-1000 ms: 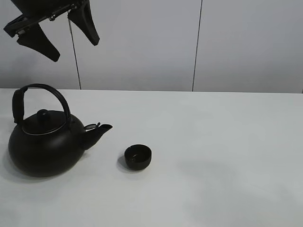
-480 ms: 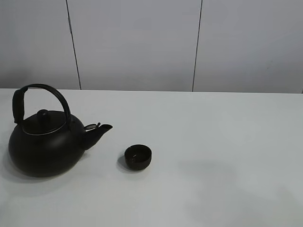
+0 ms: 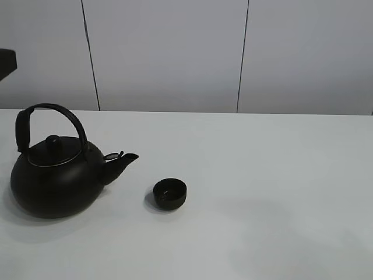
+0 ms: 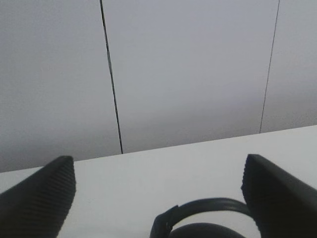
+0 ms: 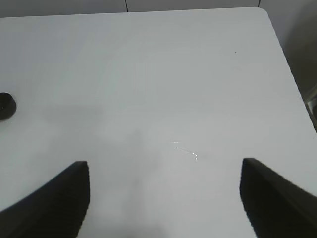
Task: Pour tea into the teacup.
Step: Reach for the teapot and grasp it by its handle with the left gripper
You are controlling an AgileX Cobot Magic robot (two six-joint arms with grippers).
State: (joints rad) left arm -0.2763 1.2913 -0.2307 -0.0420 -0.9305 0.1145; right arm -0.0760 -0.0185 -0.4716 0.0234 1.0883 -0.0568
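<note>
Teacup (image 3: 170, 193) sits nearest on the tabletop (image 3: 280, 175), upright, just off the kettle (image 3: 55, 175) spout tip and not touching it. Can't tell whether it holds anything. Neither has shifted over the last second.

Right claw (image 5: 163, 178): spread wide, empty, hanging over bare tabletop; the teacup shows only at the edge of its view.

Left claw (image 4: 158, 163): also spread wide, holding nothing. In its wrist view the kettle's arched handle (image 4: 208, 210) sits low between the two fingers, no contact.

Change: a second ago the left claw hung open in the high view's top-left corner, above the kettle. Half a second ago it was out of that view. Now there's only a dark block (image 3: 4, 61) at the left edge, likely part of that arm.

Read: the arm is repositioning, probably lining up on the handle. No grasp yet, pour not started.

Back wall panels behind, nothing else.
</note>
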